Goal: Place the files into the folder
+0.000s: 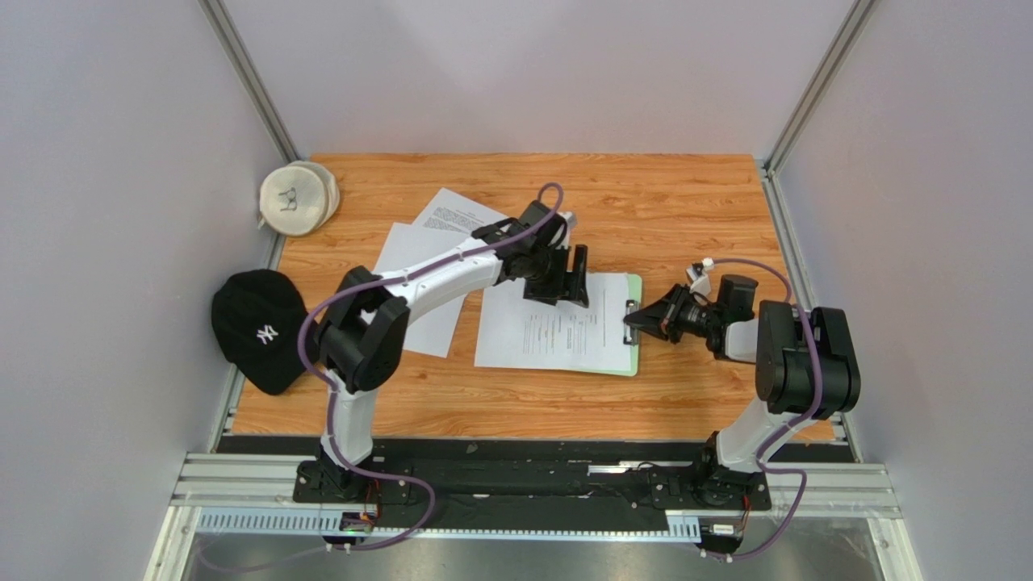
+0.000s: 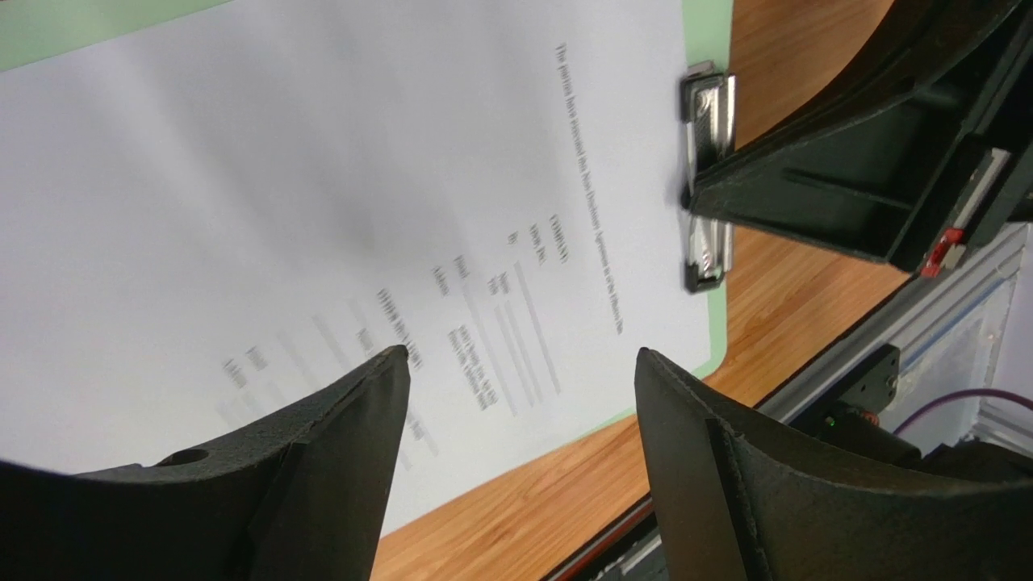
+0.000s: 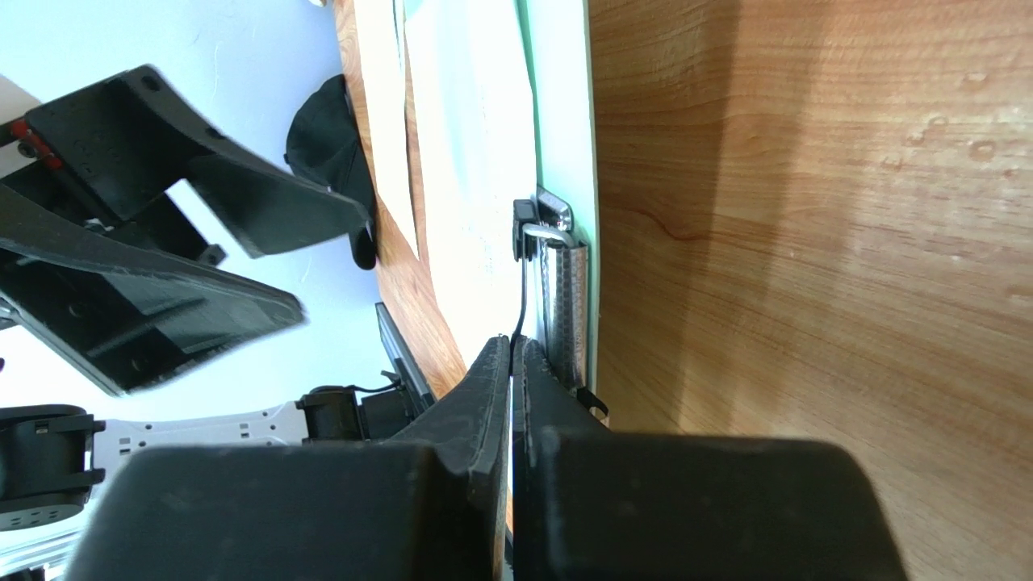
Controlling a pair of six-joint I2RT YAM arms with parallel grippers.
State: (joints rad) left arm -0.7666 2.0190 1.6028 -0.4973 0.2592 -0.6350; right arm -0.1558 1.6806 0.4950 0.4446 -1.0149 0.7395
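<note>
The pale green folder (image 1: 627, 364) lies at the table's middle with one printed sheet (image 1: 546, 329) on it, and its metal clip (image 1: 632, 321) is on the right edge. Two more files (image 1: 418, 260) lie overlapping to the left. My left gripper (image 1: 560, 291) hovers over the sheet's far edge. In the left wrist view the left gripper (image 2: 521, 354) stands open above the sheet (image 2: 303, 206), with nothing between its fingers. My right gripper (image 1: 631, 318) is shut, its tips at the clip (image 3: 560, 291). Whether the right gripper (image 3: 511, 343) pinches the clip's thin lever is unclear.
A black cap (image 1: 257, 327) lies at the left edge. A white round cloth item (image 1: 297, 196) sits in the far left corner. Walls close in both sides, and a metal rail (image 1: 534, 490) runs along the front.
</note>
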